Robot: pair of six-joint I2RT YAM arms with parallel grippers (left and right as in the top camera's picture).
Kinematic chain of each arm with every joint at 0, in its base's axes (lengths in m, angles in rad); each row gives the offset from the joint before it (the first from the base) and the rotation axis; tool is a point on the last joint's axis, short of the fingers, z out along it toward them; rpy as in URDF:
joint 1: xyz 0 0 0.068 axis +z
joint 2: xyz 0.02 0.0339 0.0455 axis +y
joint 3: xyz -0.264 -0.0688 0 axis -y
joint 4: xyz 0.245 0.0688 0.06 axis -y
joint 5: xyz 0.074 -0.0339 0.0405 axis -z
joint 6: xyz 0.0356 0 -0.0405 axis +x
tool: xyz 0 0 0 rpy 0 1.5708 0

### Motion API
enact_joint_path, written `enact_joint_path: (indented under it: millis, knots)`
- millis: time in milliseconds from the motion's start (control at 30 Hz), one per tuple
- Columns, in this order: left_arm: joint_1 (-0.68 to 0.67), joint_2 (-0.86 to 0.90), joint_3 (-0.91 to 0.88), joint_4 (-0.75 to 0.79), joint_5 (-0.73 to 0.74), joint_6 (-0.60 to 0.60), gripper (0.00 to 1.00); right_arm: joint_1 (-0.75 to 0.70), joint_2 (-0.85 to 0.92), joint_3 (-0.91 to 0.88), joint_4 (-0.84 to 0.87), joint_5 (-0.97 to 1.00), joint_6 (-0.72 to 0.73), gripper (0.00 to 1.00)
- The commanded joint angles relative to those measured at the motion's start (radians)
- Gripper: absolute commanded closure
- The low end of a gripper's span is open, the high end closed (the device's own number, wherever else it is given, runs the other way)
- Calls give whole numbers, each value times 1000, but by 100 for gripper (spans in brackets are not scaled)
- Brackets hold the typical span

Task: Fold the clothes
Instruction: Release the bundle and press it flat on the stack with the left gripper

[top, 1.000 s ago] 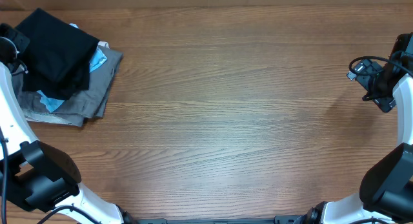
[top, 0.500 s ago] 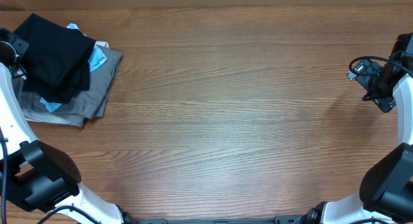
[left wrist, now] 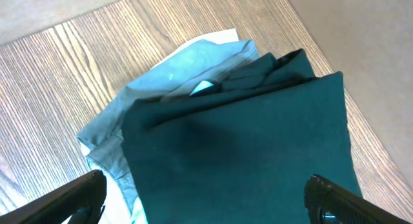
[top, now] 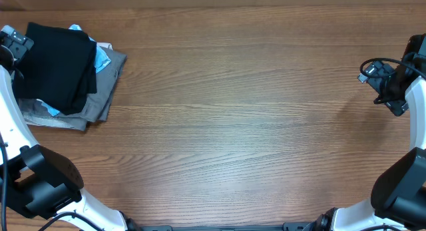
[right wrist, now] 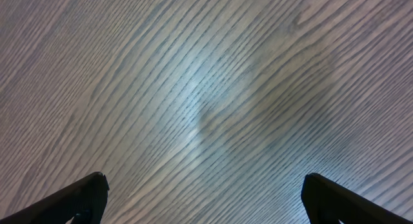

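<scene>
The clothes, a black T-shirt (top: 56, 64) folded into a rectangle, lie flat on top of a pile at the table's far left. In the left wrist view the black shirt (left wrist: 245, 140) fills the space under my left gripper (left wrist: 206, 190), which is open with its jaws wide apart above the cloth and nothing between them. From overhead my left gripper (top: 16, 47) sits at the shirt's left edge. At the right edge of the table my right gripper (top: 382, 90) is open over bare wood, and the right wrist view shows that gripper (right wrist: 206, 193) empty.
Under the black shirt lie a light-blue folded garment (top: 101, 60) and a grey folded garment (top: 100, 98); the light-blue one (left wrist: 174, 69) sticks out at the far side. The wooden table (top: 253, 124) stretches between both arms.
My left gripper has opened and let go of the black shirt, which has settled flatter and squarer on the pile, slightly nearer the front. The right arm has not moved.
</scene>
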Motion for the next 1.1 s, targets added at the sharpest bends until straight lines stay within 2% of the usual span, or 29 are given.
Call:
enact_joint_path:
  millis: [0,33,100,133,167,233,300,433,500,733,1067]
  knots:
    - [10,-30,37,-9,89,19,18,-1,-5,1,2,10,-2,0]
    - [10,-31,37,-17,140,24,44,-1,-5,1,2,10,-2,0]
    - [9,-31,36,-55,224,24,82,-1,-5,1,2,10,-2,0]
    - [4,-29,32,-73,244,24,93,-1,-5,1,2,10,-2,0]
    - [3,-28,26,-86,245,24,96,-1,-5,1,2,10,-2,0]
    - [-3,-27,9,-89,244,40,96,-1,-5,1,2,10,-2,0]
    - [-4,-25,0,-81,291,121,96,0,-5,1,2,10,-2,0]
    - [-3,-16,-1,-50,484,257,96,-1,-5,1,2,10,-2,0]
    - [-1,-9,-1,-21,587,287,96,-1,-5,1,2,10,-2,0]
    - [0,106,-2,57,688,285,96,-1,-5,1,2,10,-2,0]
    - [5,375,-2,222,738,260,96,-1,-5,1,2,10,-2,0]
